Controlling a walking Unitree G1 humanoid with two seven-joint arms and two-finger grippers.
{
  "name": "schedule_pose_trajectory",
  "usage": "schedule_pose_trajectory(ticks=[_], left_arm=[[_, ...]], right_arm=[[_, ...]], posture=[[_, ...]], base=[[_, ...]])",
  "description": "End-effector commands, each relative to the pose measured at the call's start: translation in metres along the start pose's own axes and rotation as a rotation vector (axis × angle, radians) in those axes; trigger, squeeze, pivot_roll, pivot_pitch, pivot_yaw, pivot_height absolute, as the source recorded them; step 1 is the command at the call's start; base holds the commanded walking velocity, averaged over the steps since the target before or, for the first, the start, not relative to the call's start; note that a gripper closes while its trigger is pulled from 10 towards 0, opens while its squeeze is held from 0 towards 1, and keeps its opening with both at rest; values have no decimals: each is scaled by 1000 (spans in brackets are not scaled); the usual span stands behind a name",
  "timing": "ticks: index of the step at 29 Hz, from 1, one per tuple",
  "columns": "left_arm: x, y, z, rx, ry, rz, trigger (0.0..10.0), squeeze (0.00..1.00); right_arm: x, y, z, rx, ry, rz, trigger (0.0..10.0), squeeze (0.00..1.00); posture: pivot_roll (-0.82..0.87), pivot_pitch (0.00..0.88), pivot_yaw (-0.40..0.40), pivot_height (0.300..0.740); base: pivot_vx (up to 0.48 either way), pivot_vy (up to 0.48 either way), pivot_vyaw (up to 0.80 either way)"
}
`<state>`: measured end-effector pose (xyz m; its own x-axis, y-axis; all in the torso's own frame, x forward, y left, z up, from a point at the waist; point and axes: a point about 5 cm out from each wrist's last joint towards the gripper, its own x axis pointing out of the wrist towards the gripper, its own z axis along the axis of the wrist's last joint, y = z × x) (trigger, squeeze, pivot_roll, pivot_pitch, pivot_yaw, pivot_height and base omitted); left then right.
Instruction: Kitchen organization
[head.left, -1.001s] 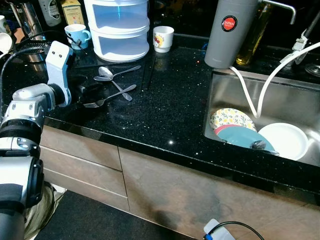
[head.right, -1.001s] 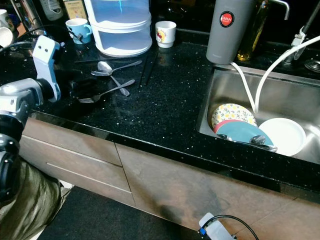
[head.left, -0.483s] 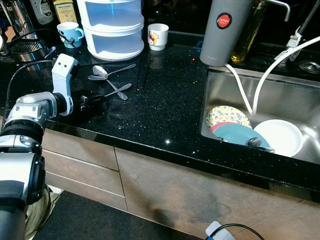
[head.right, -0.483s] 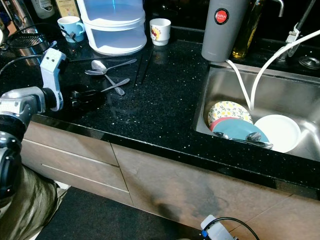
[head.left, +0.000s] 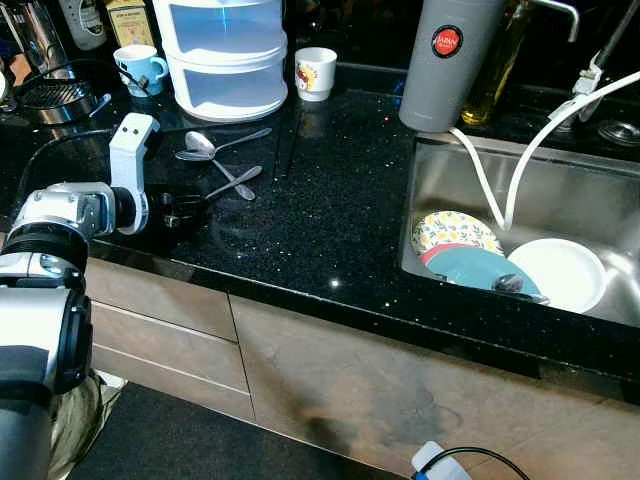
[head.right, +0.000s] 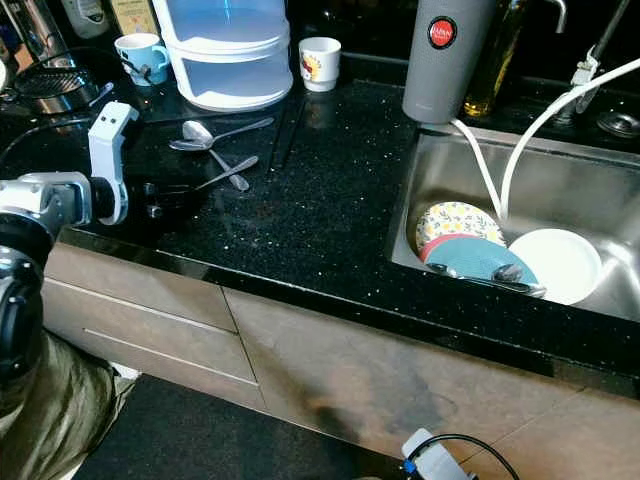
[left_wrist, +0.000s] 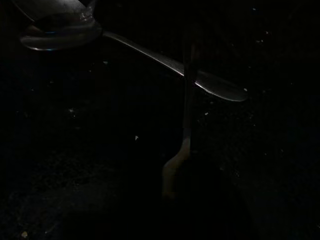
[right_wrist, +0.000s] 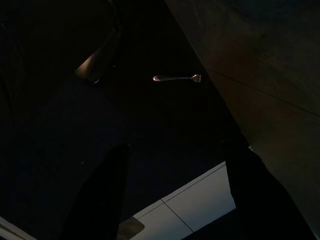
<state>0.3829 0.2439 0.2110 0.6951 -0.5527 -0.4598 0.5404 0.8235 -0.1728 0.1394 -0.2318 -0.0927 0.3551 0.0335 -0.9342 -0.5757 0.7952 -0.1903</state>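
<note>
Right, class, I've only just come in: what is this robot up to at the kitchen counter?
The robot stands at a black counter beside a sink holding plates. Its left gripper reaches low over the counter at the tined end of a fork, which lies next to two spoons; whether it has gripped the fork cannot be told. The right gripper hangs idle, open, above the floor. The cutlery lies loose on the counter.

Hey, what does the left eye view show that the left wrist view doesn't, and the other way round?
Left eye view: the steel sink holding a floral plate, a teal plate and a white bowl, the tall grey flask, and the left gripper low by the fork's tines. Left wrist view: a dark close-up of the fork's handle crossing the spoon's handle. Both: the silver fork and silver spoon on the speckled black counter.
</note>
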Motion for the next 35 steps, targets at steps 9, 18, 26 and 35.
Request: schedule_pose_trajectory(ticks=[9,18,26,35], left_arm=[[-6,8,-14,-48,88,44,0,0],[-12,9,11,-40,-94,60,0,0],[-19,-3,55,5,-319,15,0,0],[0,-14,64,7,-324,120,10000,886]], right_arm=[[1,1,1,7,-3,-15,10000,0],[1,1,4,5,-5,-21,10000,0],[1,1,5,0,-4,-20,10000,0],[2,1,6,-8,-3,-18,10000,0]], posture=[[-61,58,2,740],[-56,41,5,740],[-47,25,0,740],[-37,18,-3,740]], base=[[0,0,0],[0,0,0],[0,0,0],[0,0,0]])
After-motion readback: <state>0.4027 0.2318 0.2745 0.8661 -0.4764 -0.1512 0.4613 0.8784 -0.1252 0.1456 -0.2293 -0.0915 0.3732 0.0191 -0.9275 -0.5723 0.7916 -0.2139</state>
